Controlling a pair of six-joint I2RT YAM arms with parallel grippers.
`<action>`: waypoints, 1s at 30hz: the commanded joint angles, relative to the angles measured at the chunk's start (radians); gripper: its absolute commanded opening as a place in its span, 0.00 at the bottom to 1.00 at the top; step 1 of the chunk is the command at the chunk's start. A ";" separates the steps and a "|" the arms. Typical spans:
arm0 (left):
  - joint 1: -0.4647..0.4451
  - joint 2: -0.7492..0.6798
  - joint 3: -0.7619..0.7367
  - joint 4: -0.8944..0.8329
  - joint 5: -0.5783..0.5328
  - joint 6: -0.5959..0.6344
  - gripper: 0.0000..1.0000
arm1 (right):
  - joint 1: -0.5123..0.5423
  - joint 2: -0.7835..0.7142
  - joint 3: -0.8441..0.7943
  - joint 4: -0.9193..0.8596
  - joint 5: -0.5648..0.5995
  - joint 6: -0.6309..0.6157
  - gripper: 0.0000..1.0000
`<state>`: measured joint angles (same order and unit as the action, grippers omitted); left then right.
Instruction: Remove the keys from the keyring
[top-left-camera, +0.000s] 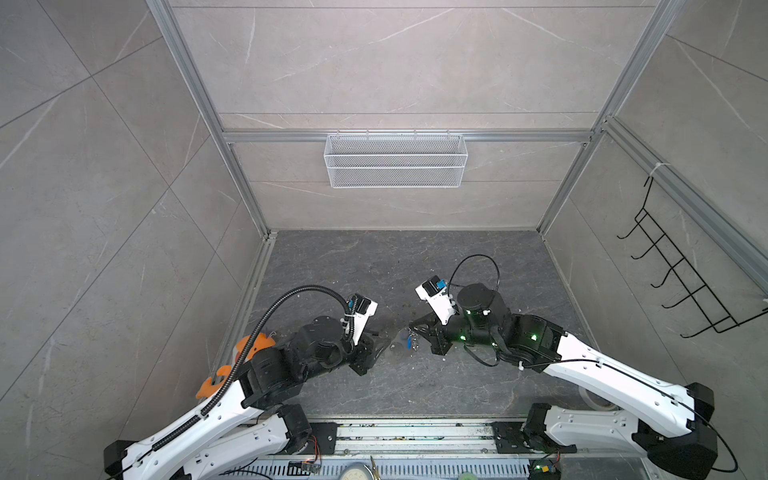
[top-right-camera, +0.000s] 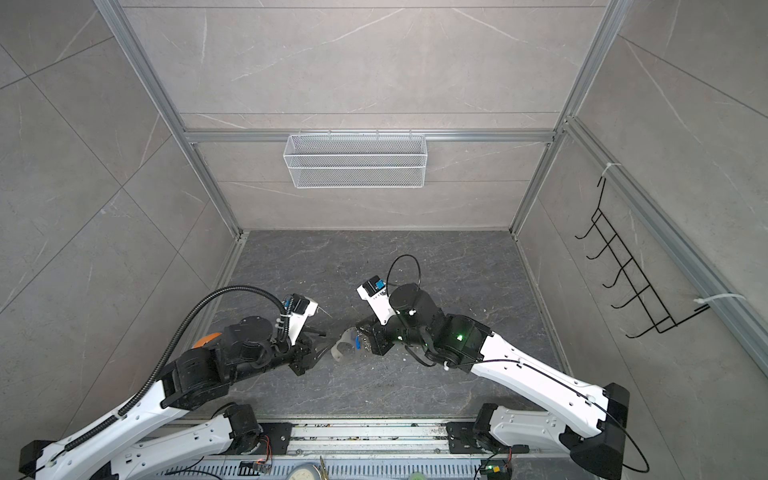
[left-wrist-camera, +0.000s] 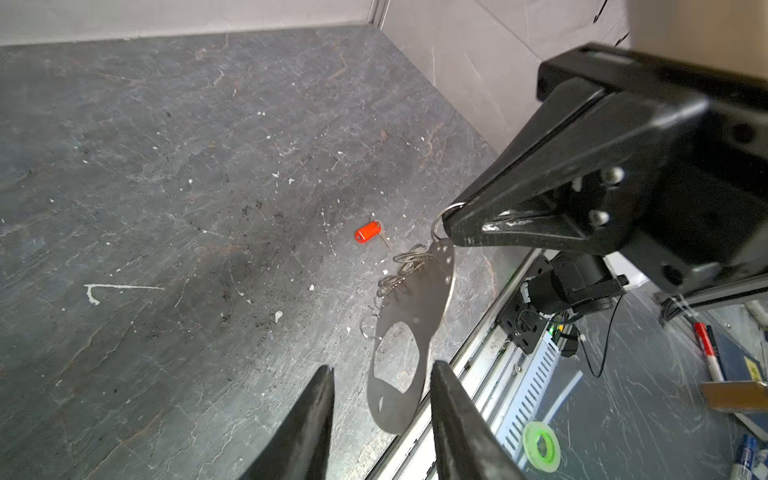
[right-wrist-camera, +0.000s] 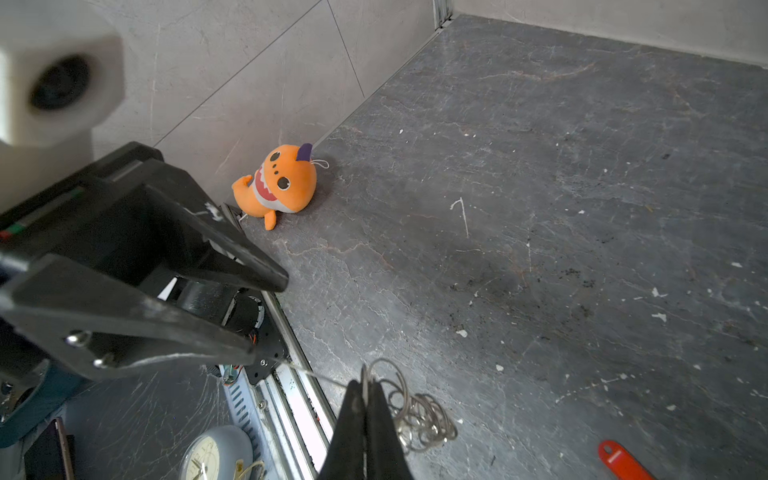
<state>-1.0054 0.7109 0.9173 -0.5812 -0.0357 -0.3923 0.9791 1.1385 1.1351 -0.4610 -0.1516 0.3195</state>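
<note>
Low in the left wrist view the left hand (left-wrist-camera: 382, 365) is spread, the flat grey oval-holed keyring (left-wrist-camera: 428, 299) in its gap, pinched at its top end by the right hand (left-wrist-camera: 448, 226), the red-tagged key (left-wrist-camera: 368, 231) lying on the table (left-wrist-camera: 166, 208) beyond.

Gry tile walls (top-left-camera: 395, 62), dk stone floor (top-left-camera: 374, 257), wire basket (top-left-camera: 395, 160)
</note>
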 joint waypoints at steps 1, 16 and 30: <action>0.001 -0.055 -0.014 0.056 0.027 0.028 0.44 | -0.003 -0.030 0.016 0.026 -0.080 -0.017 0.00; 0.003 -0.060 -0.097 0.320 0.263 0.136 0.32 | -0.014 -0.058 -0.026 0.135 -0.420 -0.196 0.00; 0.002 -0.104 -0.141 0.395 0.443 0.129 0.25 | -0.014 -0.112 -0.089 0.167 -0.463 -0.246 0.00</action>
<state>-1.0046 0.6113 0.7734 -0.2504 0.3695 -0.2779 0.9653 1.0382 1.0550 -0.3382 -0.5858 0.0959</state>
